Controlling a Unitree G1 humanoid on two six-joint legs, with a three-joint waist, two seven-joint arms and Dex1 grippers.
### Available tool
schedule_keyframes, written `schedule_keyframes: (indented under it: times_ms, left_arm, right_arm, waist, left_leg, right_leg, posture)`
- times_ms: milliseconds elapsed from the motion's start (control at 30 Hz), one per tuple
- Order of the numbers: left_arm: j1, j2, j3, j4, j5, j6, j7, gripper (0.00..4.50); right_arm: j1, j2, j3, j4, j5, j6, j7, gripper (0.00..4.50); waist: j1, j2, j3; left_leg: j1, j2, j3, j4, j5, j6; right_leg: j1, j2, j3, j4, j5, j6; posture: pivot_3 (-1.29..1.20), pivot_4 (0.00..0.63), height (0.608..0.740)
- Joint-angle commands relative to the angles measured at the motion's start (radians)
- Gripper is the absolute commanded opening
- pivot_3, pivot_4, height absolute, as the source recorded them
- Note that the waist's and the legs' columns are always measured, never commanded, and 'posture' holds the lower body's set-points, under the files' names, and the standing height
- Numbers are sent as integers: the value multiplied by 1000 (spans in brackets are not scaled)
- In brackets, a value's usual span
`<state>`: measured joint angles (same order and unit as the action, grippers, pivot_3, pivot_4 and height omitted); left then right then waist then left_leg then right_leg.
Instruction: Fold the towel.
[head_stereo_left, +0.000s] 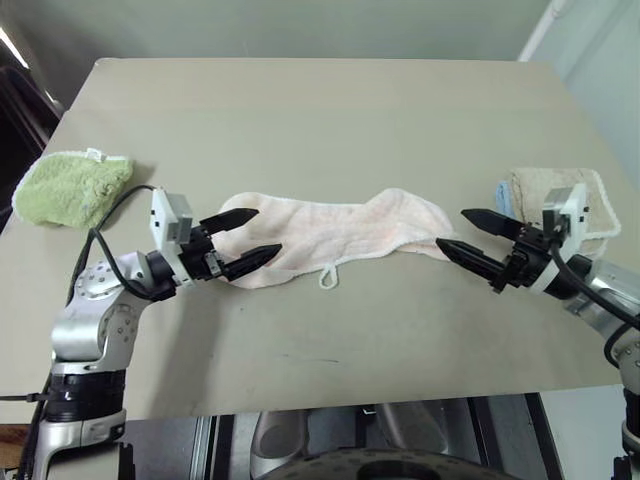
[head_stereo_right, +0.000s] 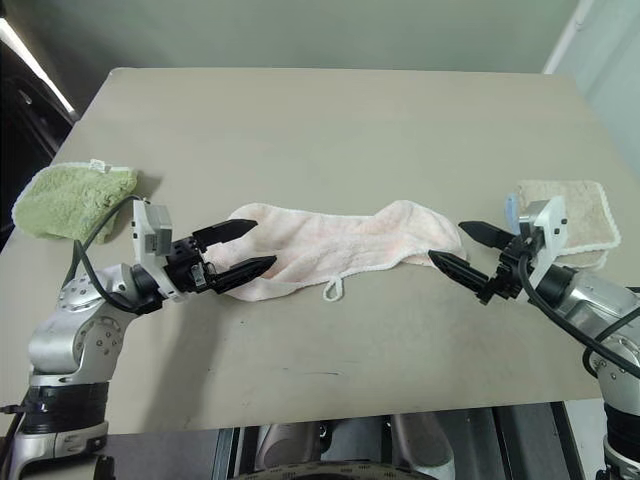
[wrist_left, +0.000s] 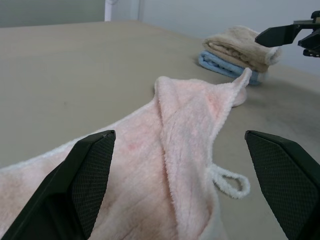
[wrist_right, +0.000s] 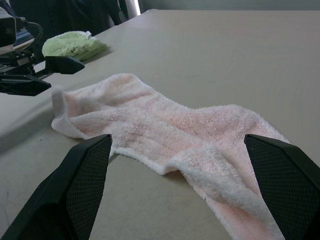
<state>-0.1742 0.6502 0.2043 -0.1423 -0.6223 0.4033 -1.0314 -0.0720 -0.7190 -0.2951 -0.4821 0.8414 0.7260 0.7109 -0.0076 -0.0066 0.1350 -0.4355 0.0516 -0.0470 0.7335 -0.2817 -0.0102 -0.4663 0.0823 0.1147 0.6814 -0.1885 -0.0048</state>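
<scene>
The towel (head_stereo_left: 340, 236), pale pink terry with whitish edging, lies stretched sideways across the middle of the table (head_stereo_left: 320, 110), nearer the front edge than the back. It is rumpled and not flat: narrow and bunched through the centre, wider at both ends, with a lengthwise crease showing in the left wrist view. Its small white loop (head_stereo_left: 329, 277) hangs off the front long edge, lying on the tabletop.

Left gripper (head_stereo_left: 243, 238) sits at the towel's left end, fingers spread wide, both fingertips over the cloth's end, pointing toward the right. Not clamped on anything; whether the fingers touch the fabric I cannot tell. Right gripper (head_stereo_left: 468, 233) is at the towel's right end, fingers also spread wide, pointing toward the left, tips just beside the cloth's corner, holding nothing. Both wrist views look along the towel from opposite ends, with each gripper's black fingers wide apart.

Lime-green towel (head_stereo_left: 70, 186), fluffy and folded, lies by the table's left edge, well apart from the pink one. A cable from the left arm runs just beside it. Beige cloth (head_stereo_left: 560, 195) sits by the right edge, behind the right gripper, stacked on top of a light-blue cloth (wrist_left: 220, 64).
</scene>
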Motion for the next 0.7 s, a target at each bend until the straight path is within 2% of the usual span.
schedule_keyframes:
  times_ms: [33,300,467,533,700]
  left_arm:
    - [-40,-12,-19,-26,-1,0,11,4479]
    - [-117,-25,-62,21,-11,12,-10,4479]
    - [-162,-44,-80,108,40,-58,-33,4479]
    - [-174,-61,-89,111,49,-69,-25,4479]
    - [-158,-79,-100,153,78,-120,-54,4479]
  right_arm:
    - [-8,-7,-23,-21,11,-15,5,4500]
    - [-15,3,-40,-6,20,6,-52,4500]
    - [-29,-12,-58,47,37,55,-93,4500]
    - [-74,-26,-78,111,60,106,-116,4500]
    - [-227,-57,-37,305,37,219,-137,4500]
  waist:
    - [0,0,0]
    - [3,0,0]
    - [3,0,0]
    - [3,0,0]
    - [1,0,0]
  left_leg:
    - [0,0,0,0,0,0]
    - [0,0,0,1,0,0]
    - [0,0,0,1,0,0]
    - [0,0,0,1,0,0]
    - [0,-1,1,2,1,2]
  right_leg:
    - [0,0,0,0,0,0]
    - [0,0,0,0,1,1]
    - [0,0,0,0,1,2]
    - [0,0,0,0,1,2]
    - [1,-1,1,-1,2,5]
  posture:
    - [0,150,703]
    - [0,150,703]
    - [0,150,703]
    - [0,150,703]
    - [0,150,703]
